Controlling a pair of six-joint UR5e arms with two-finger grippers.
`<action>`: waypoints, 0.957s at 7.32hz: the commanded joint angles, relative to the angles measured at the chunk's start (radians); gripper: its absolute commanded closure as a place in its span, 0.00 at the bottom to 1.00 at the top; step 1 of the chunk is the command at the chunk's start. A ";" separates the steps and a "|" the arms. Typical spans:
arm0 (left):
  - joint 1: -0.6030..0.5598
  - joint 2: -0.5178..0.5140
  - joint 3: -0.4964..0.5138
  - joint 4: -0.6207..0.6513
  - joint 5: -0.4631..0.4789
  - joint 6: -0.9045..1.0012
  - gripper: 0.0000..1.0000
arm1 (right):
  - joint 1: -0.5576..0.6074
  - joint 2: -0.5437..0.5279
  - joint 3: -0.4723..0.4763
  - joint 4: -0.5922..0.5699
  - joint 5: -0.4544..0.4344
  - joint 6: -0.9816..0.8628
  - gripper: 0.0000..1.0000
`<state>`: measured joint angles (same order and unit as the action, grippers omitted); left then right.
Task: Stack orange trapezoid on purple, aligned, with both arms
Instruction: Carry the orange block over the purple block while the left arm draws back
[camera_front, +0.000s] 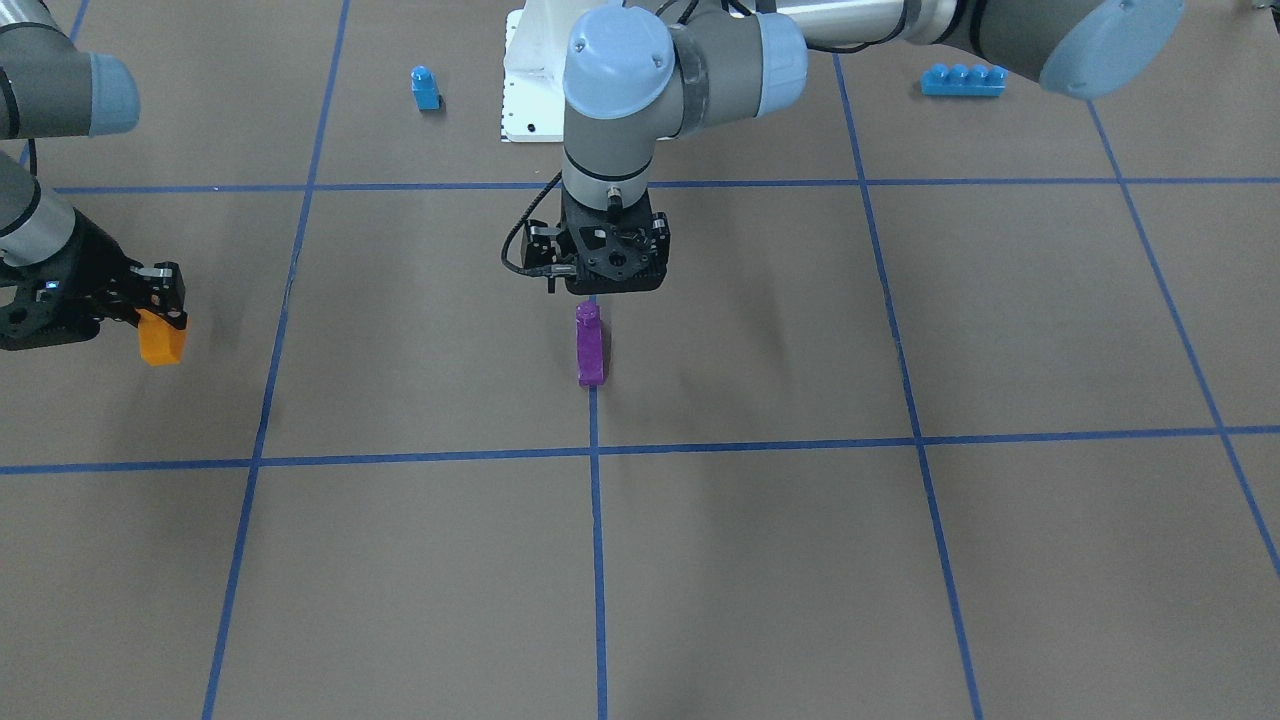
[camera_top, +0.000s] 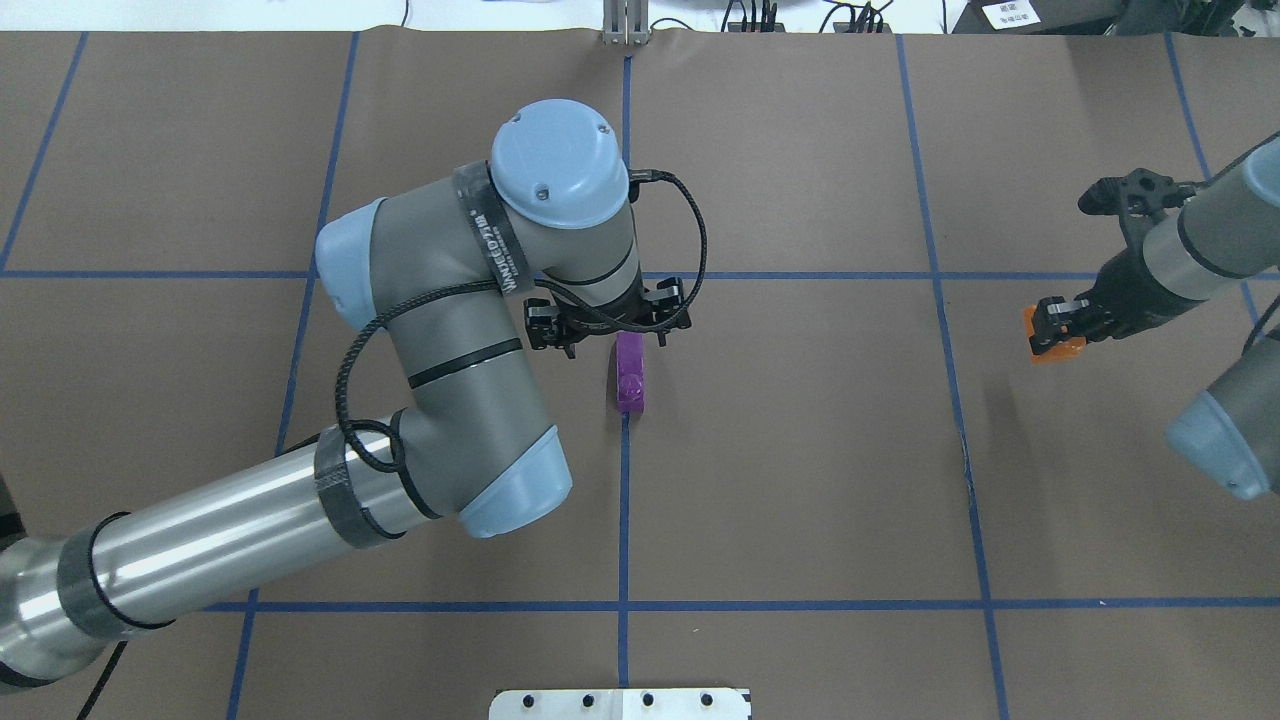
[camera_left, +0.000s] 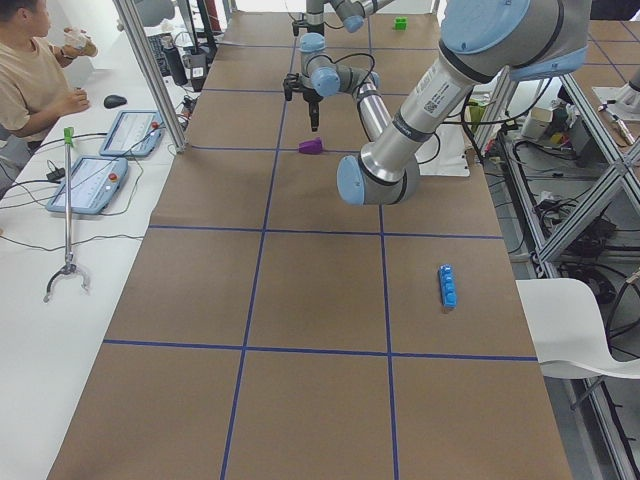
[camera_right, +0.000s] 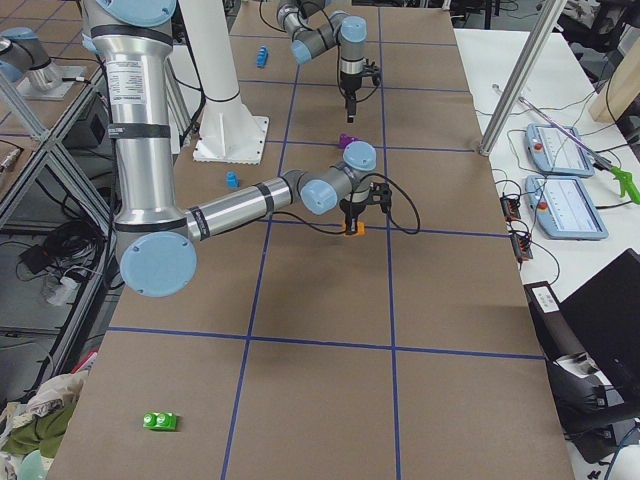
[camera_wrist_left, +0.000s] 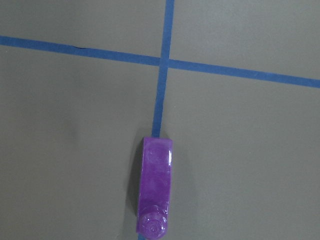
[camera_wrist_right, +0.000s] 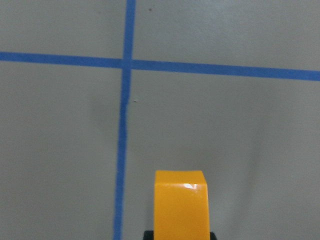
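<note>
The purple brick (camera_front: 590, 345) sits on the blue tape line at the table's middle; it also shows in the overhead view (camera_top: 630, 372) and the left wrist view (camera_wrist_left: 155, 195). My left gripper (camera_front: 607, 285) hangs just above its robot-side end (camera_top: 610, 325), open and empty; no fingers show in the wrist view. My right gripper (camera_front: 160, 312) is shut on the orange trapezoid (camera_front: 160, 342), far to the side (camera_top: 1053, 343), low over the table. The orange brick fills the lower middle of the right wrist view (camera_wrist_right: 181, 202).
A small blue single-stud brick (camera_front: 425, 88) and a long blue four-stud brick (camera_front: 963, 80) lie near the white base pedestal (camera_front: 530, 90). A green brick (camera_right: 160, 421) lies far off at the table's right end. A person (camera_left: 30, 80) sits beside the table.
</note>
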<state>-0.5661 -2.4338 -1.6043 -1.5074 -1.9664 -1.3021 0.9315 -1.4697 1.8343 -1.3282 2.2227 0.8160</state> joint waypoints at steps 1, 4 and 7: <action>-0.023 0.193 -0.183 0.003 -0.003 0.088 0.00 | -0.127 0.168 0.003 -0.002 -0.044 0.260 1.00; -0.086 0.427 -0.316 -0.004 -0.008 0.292 0.00 | -0.327 0.491 -0.021 -0.266 -0.169 0.446 1.00; -0.103 0.473 -0.330 -0.010 -0.008 0.339 0.00 | -0.422 0.679 -0.195 -0.273 -0.296 0.519 1.00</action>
<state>-0.6661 -1.9702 -1.9328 -1.5163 -1.9741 -0.9730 0.5327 -0.8708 1.7206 -1.5963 1.9580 1.3162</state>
